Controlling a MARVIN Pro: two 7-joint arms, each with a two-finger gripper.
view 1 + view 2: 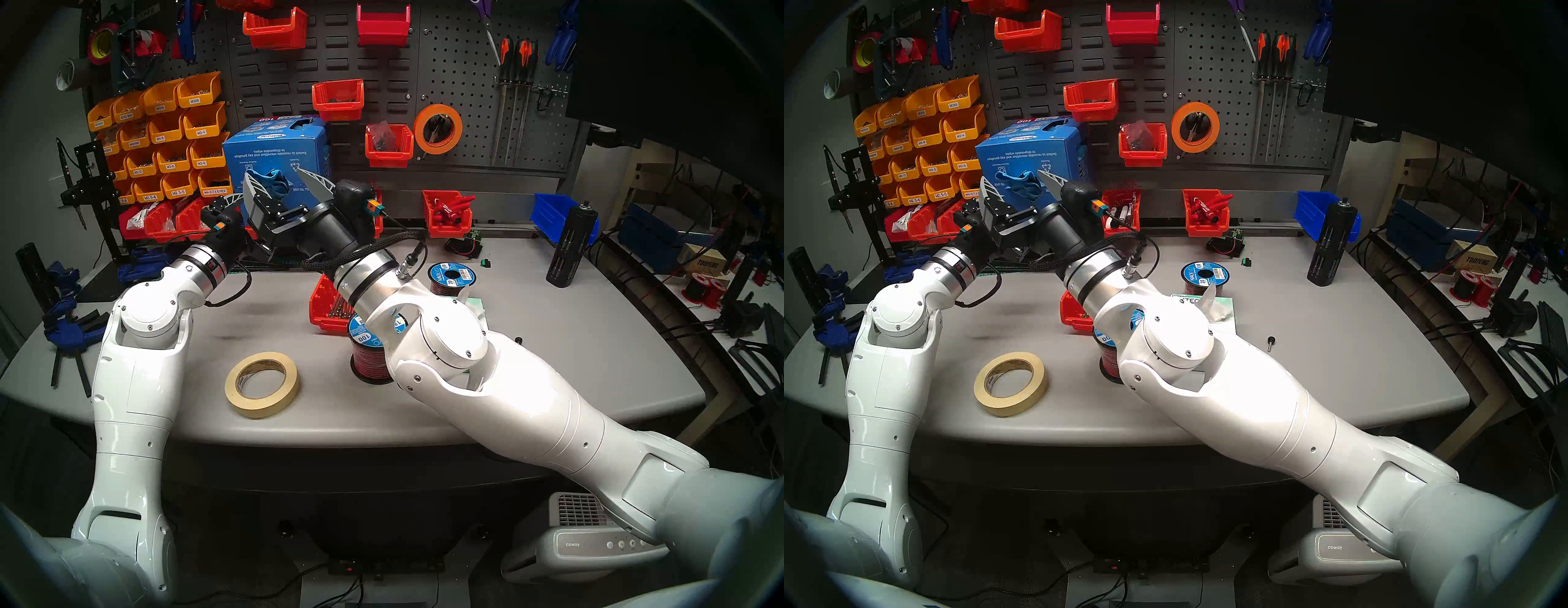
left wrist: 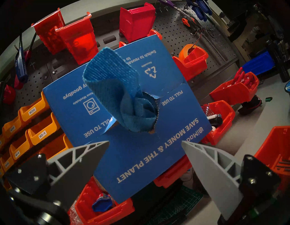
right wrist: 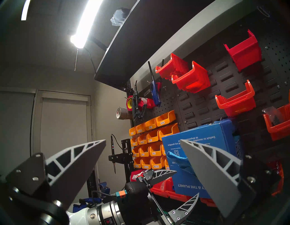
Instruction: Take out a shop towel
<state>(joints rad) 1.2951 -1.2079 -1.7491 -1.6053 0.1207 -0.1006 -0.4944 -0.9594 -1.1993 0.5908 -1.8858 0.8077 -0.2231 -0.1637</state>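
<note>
My left gripper (image 2: pixel 145 143) and right gripper (image 3: pixel 142 141) gape empty; pinching the shop towel (image 2: pixel 116 88) shallowly, it slips, or the blue carton (image 2: pixel 141 157) tips forward.

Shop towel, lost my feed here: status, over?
Both jaws open, empty. Shop towel still in blue carton, one end sticking out. Left gripper facing it, short of contact. Path clear.

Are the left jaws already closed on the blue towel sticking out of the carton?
No: in the left wrist view the left gripper stands open, short of the shop towel poking from the blue carton.
</note>
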